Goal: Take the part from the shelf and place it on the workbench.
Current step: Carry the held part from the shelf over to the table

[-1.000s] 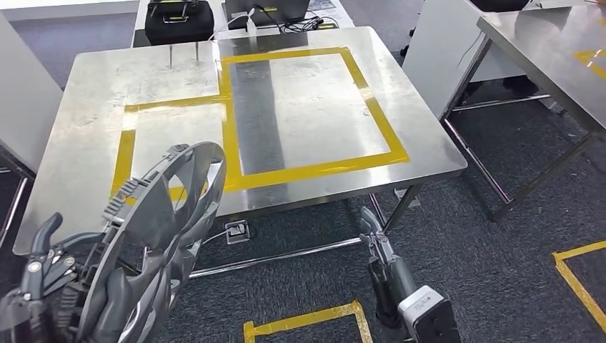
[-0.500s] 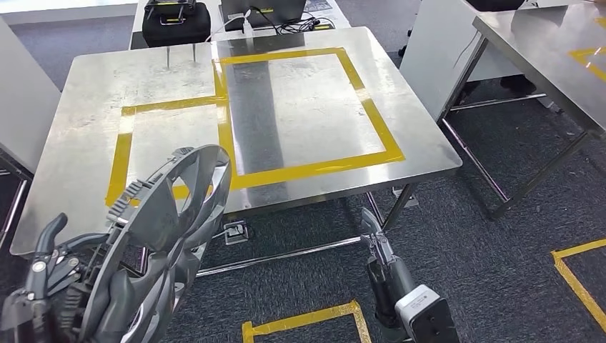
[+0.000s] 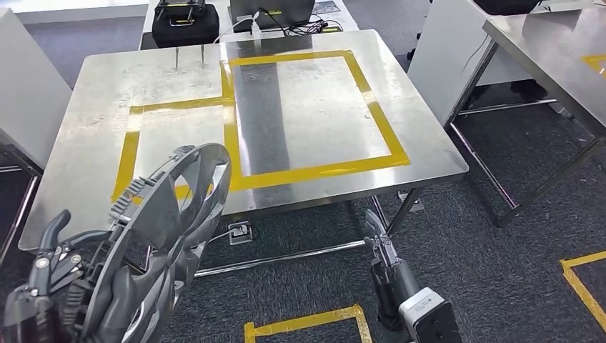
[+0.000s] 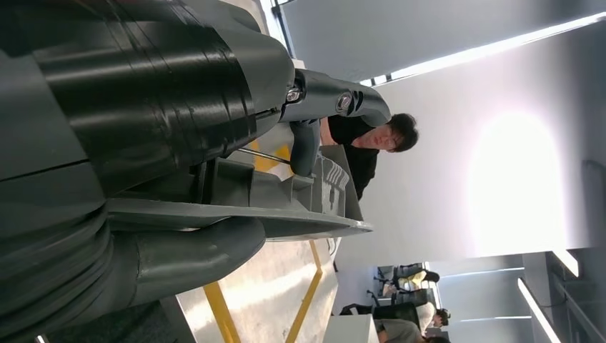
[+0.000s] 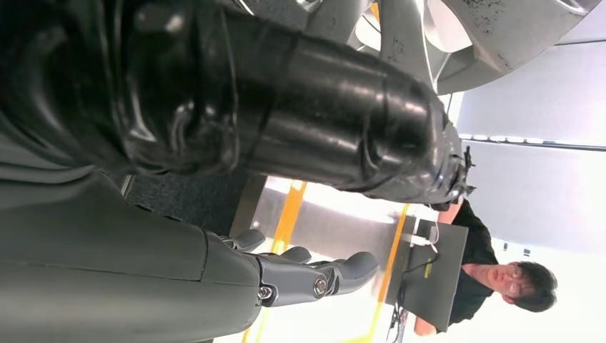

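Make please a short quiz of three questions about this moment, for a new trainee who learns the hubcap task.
1. True or false: the grey hubcap already lies flat on the workbench.
2. Which hand holds the hubcap? A) the left hand B) the right hand C) a person's hand
3. Fill in: the areas marked on the workbench are outlined with ______ tape.

Key
1. False. The hubcap is on edge in the hand, in front of the near edge of the workbench.
2. A. The right hand hangs low with nothing in its fingers.
3. Yellow.
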